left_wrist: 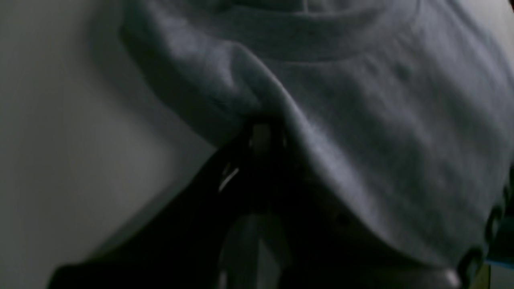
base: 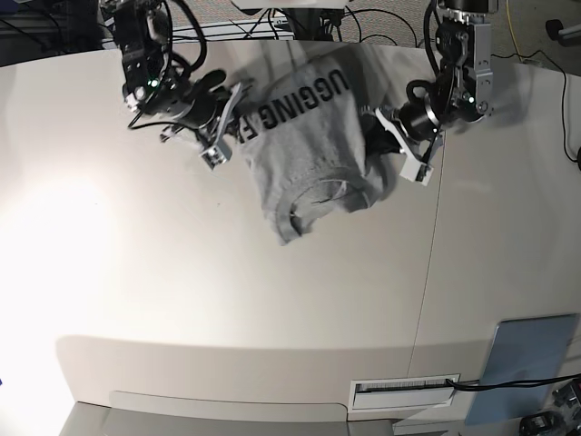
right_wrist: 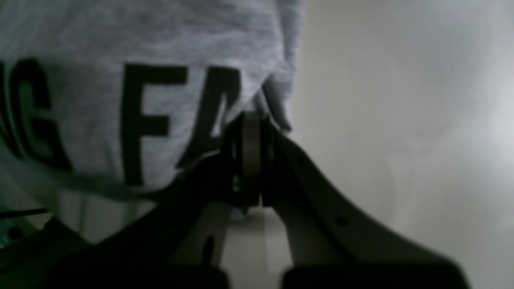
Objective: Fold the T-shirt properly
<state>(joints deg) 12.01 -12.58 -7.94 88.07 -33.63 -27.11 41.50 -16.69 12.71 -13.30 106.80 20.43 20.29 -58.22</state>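
**Ana:** Base view has both arms up at the far side of the counter, and the T-shirt strung between them, lettering facing up, collar end trailing toward the near side. I'd call this the carry stage of a fold: cloth gripped on both sides, nothing laid flat yet.

**Ben:** Agreed. The right gripper has its jaws clamped tight on an edge of the shirt just beside the black letters; you can see grey fabric bunching right at the tips. The left gripper looks the same, jaws closed with cloth draped over and around them, though that wrist picture is dark and blurred, so I'd only say it probably pinches a fold near the ribbed neck band.

**Ana:** So the shirt sits between the two grips, sagging in the middle, its lower part resting crumpled on the counter.

**Ben:** Next move, as I judge it, calls for both arms to travel together and keep the cloth taut, so the held edge comes down square over the rest. Let one side lag and the fold goes crooked.

**Ana:** And the blue-grey pad sits well apart, near corner, out of play.
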